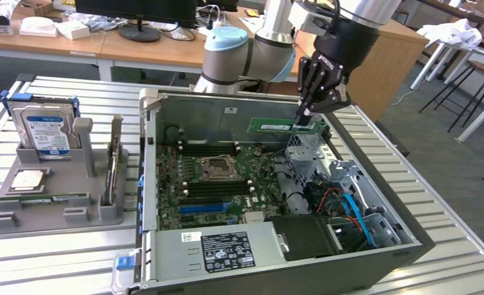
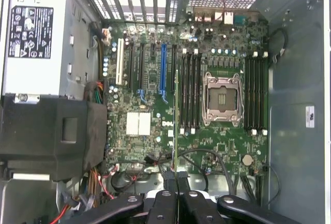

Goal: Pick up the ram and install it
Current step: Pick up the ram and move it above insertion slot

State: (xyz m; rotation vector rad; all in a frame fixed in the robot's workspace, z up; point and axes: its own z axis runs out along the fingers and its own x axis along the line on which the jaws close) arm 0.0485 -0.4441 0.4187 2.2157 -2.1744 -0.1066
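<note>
**RAM STICK GRIPPED ABOVE OPEN CASE**

1. Gripper state. The black multi-link gripper (image 1: 307,123) is pressed together between the middle and one end of the long, thin green circuit-board ram stick (image 1: 270,126). The stick is pinched between the fingertips and carried clear of all surfaces.

2. Ram pos. The ram is held level, long edge horiz., above the interior of the open grey metal computer case (image 1: 147,184), close to the case's far wall. It is not seated in any slot. In the wrist view the ram (image 2: 176,115) is seen edge-on, projecting from the gripper (image 2: 176,180) and running parallel to the black memory slots (image 2: 189,89). Its line falls between a blue expansion slot (image 2: 163,74) and the nearest bank of memory slots.

3. Case contents. A green motherboard (image 1: 192,184) with a square silver CPU socket (image 1: 217,166) at centre is exposed. A silver labelled power supply box (image 1: 217,246) sits at the case's near end.

4. Table layout. The case stands on the slatted metal table (image 1: 53,258), mid to exterior view's right. A grey moulded parts holder (image 1: 37,209) stands near the table's edge at the exterior view's left, with an upright blue-and-white-labelled hard drive (image 1: 47,132) and a small square silver CPU chip (image 1: 28,179).
</note>
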